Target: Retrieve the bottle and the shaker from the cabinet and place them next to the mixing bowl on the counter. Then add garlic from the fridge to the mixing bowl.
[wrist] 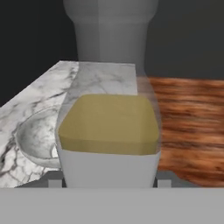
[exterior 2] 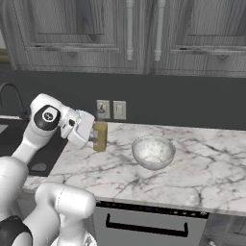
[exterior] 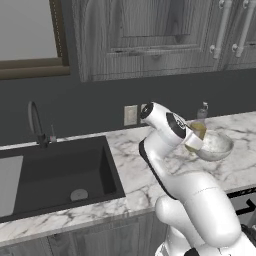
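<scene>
My gripper (exterior 2: 96, 136) is shut on the bottle (exterior 2: 101, 134), a clear glass one with yellow liquid and a grey cap, held upright just left of the mixing bowl (exterior 2: 153, 152). I cannot tell whether its base touches the marble. In the left base view the bottle (exterior: 198, 131) sits in the gripper (exterior: 194, 141) right beside the bowl (exterior: 216, 146). The hand view has the bottle (wrist: 109, 124) between my fingertips (wrist: 162, 180), with the bowl (wrist: 35, 140) to its left. The cabinet (exterior 2: 129, 29) above has its doors closed. The shaker, garlic and fridge are out of view.
A dark sink (exterior: 60, 170) with a faucet (exterior: 35, 122) lies left of the marble counter (exterior 2: 202, 168). Wall outlets (exterior 2: 111, 109) sit on the dark backsplash. An appliance handle (exterior 2: 144, 226) is below the counter edge.
</scene>
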